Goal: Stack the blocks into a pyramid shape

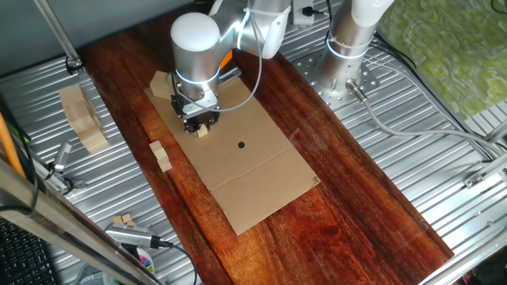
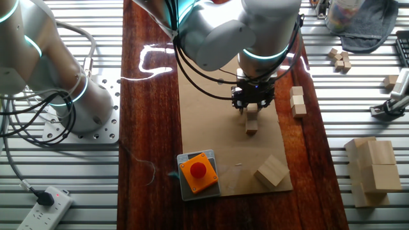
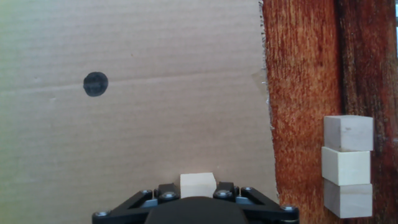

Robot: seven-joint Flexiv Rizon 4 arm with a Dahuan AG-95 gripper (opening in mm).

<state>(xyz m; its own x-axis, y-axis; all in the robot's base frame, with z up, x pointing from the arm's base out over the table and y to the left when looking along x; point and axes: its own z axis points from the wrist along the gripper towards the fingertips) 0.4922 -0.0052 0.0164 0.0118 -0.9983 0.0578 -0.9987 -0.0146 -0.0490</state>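
Note:
My gripper (image 1: 203, 127) (image 2: 253, 107) points down over the brown cardboard sheet (image 1: 261, 170). Its jaws are shut on a small pale wooden block (image 3: 198, 185) (image 1: 203, 131), which sits low at the sheet's surface. In the other fixed view, a second small block (image 2: 252, 126) lies on the cardboard just beside the held one. Three more blocks (image 3: 347, 165) (image 1: 161, 154) (image 2: 298, 102) lie in a row on the dark wooden board, just off the cardboard's edge. Whether the held block touches the cardboard is hidden.
A black dot (image 3: 95, 84) marks the cardboard. A faceted wood chunk (image 2: 271, 171) and an orange box with a red button (image 2: 198, 171) sit at one end of the sheet. Big wooden slab pieces (image 2: 374, 166) and spare small blocks (image 2: 340, 59) lie on the metal table. A second arm's base (image 1: 348, 55) stands nearby.

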